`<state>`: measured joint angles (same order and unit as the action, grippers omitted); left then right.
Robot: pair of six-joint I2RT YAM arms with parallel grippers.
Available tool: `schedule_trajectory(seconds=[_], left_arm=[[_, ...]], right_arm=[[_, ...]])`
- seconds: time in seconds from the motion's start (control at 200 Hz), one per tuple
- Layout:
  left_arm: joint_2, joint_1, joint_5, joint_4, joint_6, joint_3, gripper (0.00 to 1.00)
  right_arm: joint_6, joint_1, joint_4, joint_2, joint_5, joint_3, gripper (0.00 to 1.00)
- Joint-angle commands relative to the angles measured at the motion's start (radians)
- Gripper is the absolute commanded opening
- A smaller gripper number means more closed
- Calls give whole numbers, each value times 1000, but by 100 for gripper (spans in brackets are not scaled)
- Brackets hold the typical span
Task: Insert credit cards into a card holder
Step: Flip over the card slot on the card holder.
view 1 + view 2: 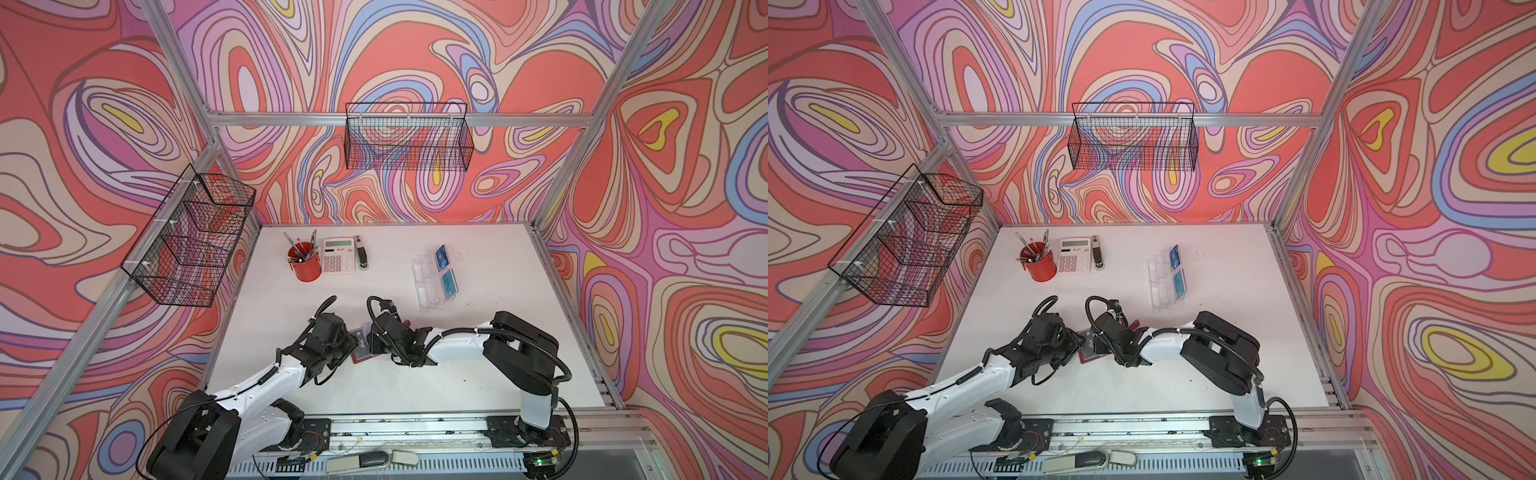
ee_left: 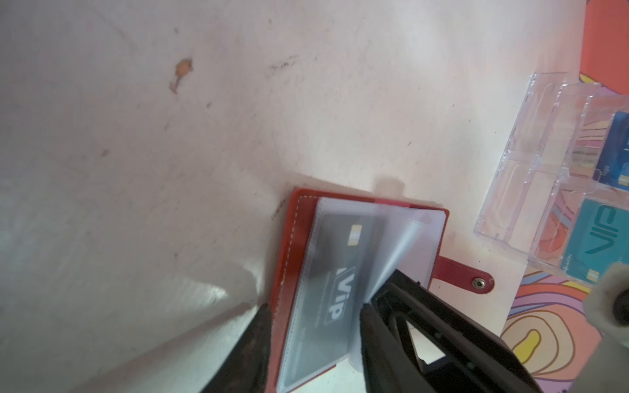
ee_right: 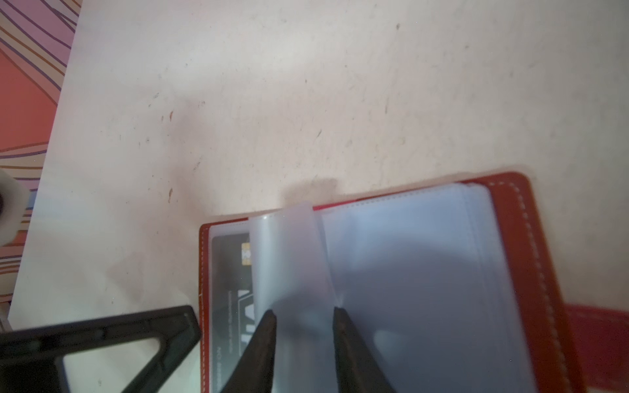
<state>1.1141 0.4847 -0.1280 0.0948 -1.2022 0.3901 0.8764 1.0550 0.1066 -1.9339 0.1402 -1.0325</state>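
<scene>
- The card holder [image 2: 287,258] lies open on the white table [image 1: 478,374], in the near middle, between the two grippers. Its snap tab [image 2: 463,272] points away from the spine on the right-hand cover.
- One card is already in. The grey vip card [image 2: 326,258] sits flat inside a clear sleeve on the holder's left page, with its chip and lettering showing through the plastic.
- Two cards are not yet moved. A blue card [image 1: 440,254] and a teal card [image 1: 450,283] stand in the clear acrylic stand [image 1: 424,286], far and to the right of the holder and well apart from it.
- The right gripper [image 3: 304,326] has its jaws at a narrow gap, with a raised clear sleeve leaf [image 3: 289,258] bowed between the tips. It appears to be holding that leaf up off the page.
- The left gripper [image 2: 311,323] straddles the left half of the holder, one fingertip just beside the red cover's outer edge and the other near the spine. Whether it is clamping the holder or only bracketing it cannot be told.
- As a judgement, roughly a third of the visible cards are stowed. The step in hand looks like turning a leaf to expose an empty sleeve, leaving two cards to fetch and insert.
</scene>
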Motion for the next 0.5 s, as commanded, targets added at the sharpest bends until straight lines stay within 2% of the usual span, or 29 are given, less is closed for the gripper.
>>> schedule_trajectory(seconds=[0.0,0.285,0.386,0.496], left_arm=[[25,4,14,89,81,47,32],[-48,12,95,232,182,116,34],[-69,12,26,115,200,92,38],[-22,20,-64,13,227,87,44]], right_arm=[[14,8,-1,-42,-47,-1,30],[-4,8,61,-10,-70,30,29],[-7,9,68,-7,-73,35,28],[-4,9,75,-18,-74,38,28]])
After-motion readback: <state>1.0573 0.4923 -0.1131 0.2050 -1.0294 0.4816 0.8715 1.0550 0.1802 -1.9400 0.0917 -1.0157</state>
